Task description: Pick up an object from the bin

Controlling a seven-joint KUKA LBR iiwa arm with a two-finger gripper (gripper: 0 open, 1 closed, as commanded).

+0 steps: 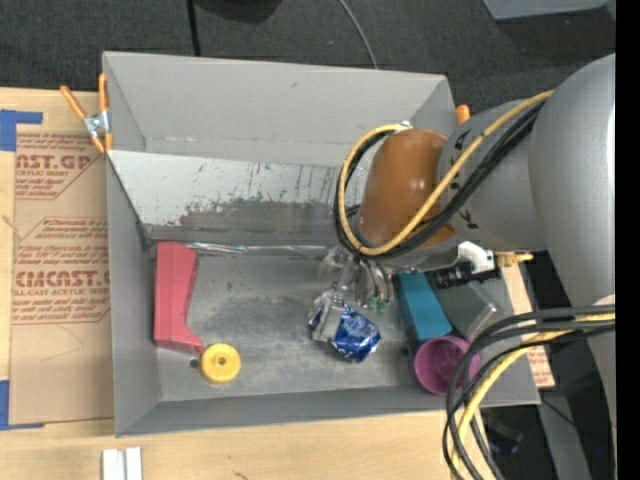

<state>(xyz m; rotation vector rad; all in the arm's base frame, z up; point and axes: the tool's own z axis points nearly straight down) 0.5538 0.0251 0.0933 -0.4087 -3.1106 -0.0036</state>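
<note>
Gripper (352, 290): positioned low in the bin (270, 108), centre-right, just over a crumpled blue-and-white wrapper (347, 335), judged the intended pick. Whether it is open or closed cannot be told. Pink block (175, 293) and yellow wheel (220, 362) are left; teal box (424, 306) and purple cup (440, 363) are right.

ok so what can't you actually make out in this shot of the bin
Camera view:
- Teal block: its upper end is hidden under the arm.
- Purple cup: its right side is behind the cables.
- Blue crumpled packet: the gripper overlaps its top; whether they touch cannot be told, and the print is too small to read.
</note>
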